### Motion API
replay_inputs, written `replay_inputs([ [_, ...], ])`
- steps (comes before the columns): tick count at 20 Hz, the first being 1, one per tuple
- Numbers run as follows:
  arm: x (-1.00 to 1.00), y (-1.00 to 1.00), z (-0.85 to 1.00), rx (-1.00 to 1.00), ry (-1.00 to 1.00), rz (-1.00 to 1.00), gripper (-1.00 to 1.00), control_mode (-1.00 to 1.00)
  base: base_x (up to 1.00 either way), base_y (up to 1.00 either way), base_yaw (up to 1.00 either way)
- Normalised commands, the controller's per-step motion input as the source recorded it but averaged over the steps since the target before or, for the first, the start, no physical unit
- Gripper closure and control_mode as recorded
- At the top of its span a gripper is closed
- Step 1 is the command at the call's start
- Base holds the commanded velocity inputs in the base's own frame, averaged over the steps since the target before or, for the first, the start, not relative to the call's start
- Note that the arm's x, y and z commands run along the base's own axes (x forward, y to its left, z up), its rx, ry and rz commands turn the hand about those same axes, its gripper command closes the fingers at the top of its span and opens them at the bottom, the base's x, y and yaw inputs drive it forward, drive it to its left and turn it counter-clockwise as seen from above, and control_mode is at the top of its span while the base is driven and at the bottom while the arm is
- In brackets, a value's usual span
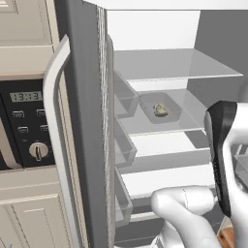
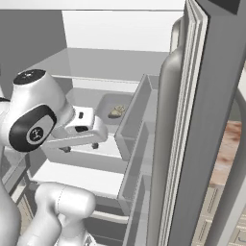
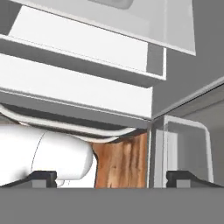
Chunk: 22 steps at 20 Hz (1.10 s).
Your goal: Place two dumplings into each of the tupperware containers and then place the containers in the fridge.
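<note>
A: How did the gripper (image 2: 79, 146) stand?

B: Its two dark fingertips (image 3: 43, 176) were spread wide apart with nothing between them. In the right base view the hand hung just in front of the middle shelf's (image 2: 91, 144) front edge, fingers pointing down.

A: And the tupperware?

B: One tupperware container (image 1: 160, 107) sat on that middle shelf (image 1: 145, 127), well back from the front edge and nearer the door-side edge. The gripper was clear of it, not touching.

A: Anything in it?

B: Dumplings (image 1: 161, 110), a pale speckled lump in the middle of the tub. From the right base view the same lump (image 2: 116, 112) showed inside the container (image 2: 106, 106). I could not tell how many pieces it was.

A: The fridge?

B: The fridge (image 1: 160, 29) stood open, white inside, with another shelf (image 1: 169, 63) above the container's and a lower shelf (image 1: 164, 181) below. The door (image 1: 89, 121) swung out with its long curved handle (image 1: 54, 126), and clear door bins (image 2: 132, 120) lined its inner face. A control panel with a clock and a knob (image 1: 38, 151) stood beside the door.
</note>
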Motion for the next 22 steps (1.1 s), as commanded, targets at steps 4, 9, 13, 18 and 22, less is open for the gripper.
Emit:
replay_inputs([
  [4, -0.26, 0.33, -0.03, 0.31, -0.22, -0.34, -1.00, -1.00, 0.00, 0.00, 0.00],
  [9, -0.03, 0.61, -0.01, 0.15, -0.09, -0.21, -1.00, -1.00, 0.00, 0.00, 0.00],
  [13, 0.00, 0.25, 0.02, 0.04, 0.00, -0.17, -1.00, -1.00, 0.00, 0.00, 0.00],
  [18, 0.00, 0.00, -0.08, 0.00, -0.01, 0.07, -1.00, -1.00, 0.00, 0.00, 0.00],
  [22, 0.03, 0.01, -0.27, 0.00, 0.00, 0.20, -1.00, -1.00, 0.00, 0.00, 0.00],
])
